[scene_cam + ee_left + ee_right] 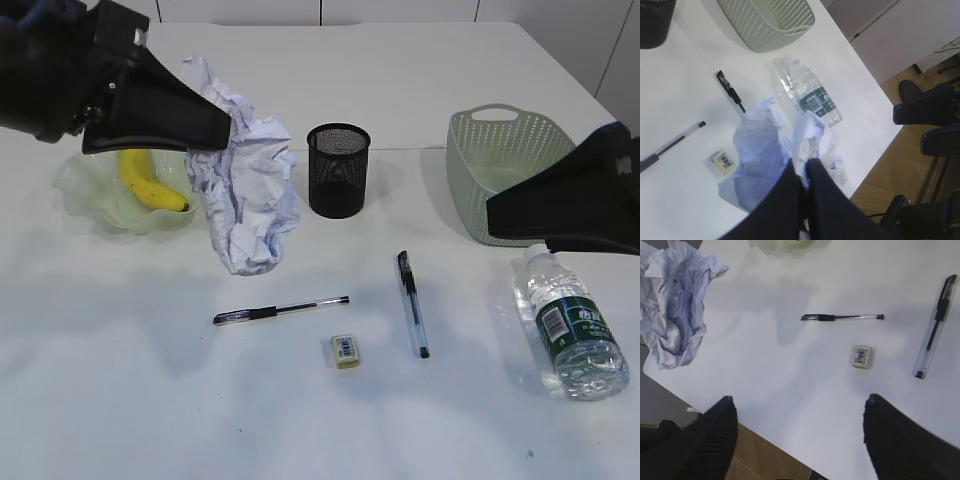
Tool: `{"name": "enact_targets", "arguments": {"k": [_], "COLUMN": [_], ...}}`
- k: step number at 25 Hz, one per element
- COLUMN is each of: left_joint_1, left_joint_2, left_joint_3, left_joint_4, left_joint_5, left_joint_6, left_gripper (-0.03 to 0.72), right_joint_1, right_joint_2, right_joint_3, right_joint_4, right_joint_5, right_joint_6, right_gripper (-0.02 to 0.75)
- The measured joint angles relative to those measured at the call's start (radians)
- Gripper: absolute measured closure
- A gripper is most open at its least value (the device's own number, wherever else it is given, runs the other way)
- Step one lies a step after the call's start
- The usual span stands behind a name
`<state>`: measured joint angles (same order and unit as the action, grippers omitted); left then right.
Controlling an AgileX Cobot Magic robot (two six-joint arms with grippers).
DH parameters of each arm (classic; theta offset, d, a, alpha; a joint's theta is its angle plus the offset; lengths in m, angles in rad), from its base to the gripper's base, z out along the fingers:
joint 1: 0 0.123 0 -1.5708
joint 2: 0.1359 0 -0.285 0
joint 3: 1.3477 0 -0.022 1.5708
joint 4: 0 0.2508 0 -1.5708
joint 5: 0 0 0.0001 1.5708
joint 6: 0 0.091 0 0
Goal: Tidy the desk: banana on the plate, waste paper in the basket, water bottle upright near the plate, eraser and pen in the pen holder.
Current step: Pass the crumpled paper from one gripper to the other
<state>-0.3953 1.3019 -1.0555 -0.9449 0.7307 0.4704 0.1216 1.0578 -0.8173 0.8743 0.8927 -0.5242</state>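
My left gripper is shut on the crumpled white waste paper and holds it hanging above the table, between the plate and the black mesh pen holder. The left wrist view shows the jaws pinching the paper. The banana lies on the pale green plate. Two pens and the eraser lie on the table in front. The water bottle lies on its side at the right. My right gripper is open and empty, above the bottle.
The green basket stands at the back right, partly behind my right gripper. The table's near edge and the floor show under the right jaws.
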Motion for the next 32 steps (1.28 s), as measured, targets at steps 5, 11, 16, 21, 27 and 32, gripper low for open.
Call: {"name": "enact_targets", "arguments": {"k": [5,11,16,21,27,32], "left_joint_1": [0.0,0.0,0.0,0.0,0.0,0.0], "left_joint_2": [0.0,0.0,0.0,0.0,0.0,0.0], "left_joint_3": [0.0,0.0,0.0,0.0,0.0,0.0], "left_joint_4": [-0.003,-0.007,-0.007,-0.007,-0.007,-0.007], "left_joint_5": [0.0,0.0,0.0,0.0,0.0,0.0], "left_joint_6": [0.0,0.0,0.0,0.0,0.0,0.0], "left_gripper": [0.706,0.706,0.706,0.706,0.706,0.706], "right_joint_1": [0.0,0.0,0.057,0.149,0.17,0.17], "right_joint_2": [0.0,0.027,0.06,0.097,0.15,0.197], "right_joint_3": [0.0,0.0,0.0,0.0,0.0,-0.022], "right_joint_4": [0.031,0.116,0.171,0.213,0.392,0.523], "right_joint_5": [-0.003,-0.005,-0.049,-0.119,-0.133,-0.111], "right_joint_6": [-0.028,-0.087,-0.153,-0.2,-0.332,-0.428], "right_gripper": [0.153,0.153,0.153,0.153,0.153,0.153]}}
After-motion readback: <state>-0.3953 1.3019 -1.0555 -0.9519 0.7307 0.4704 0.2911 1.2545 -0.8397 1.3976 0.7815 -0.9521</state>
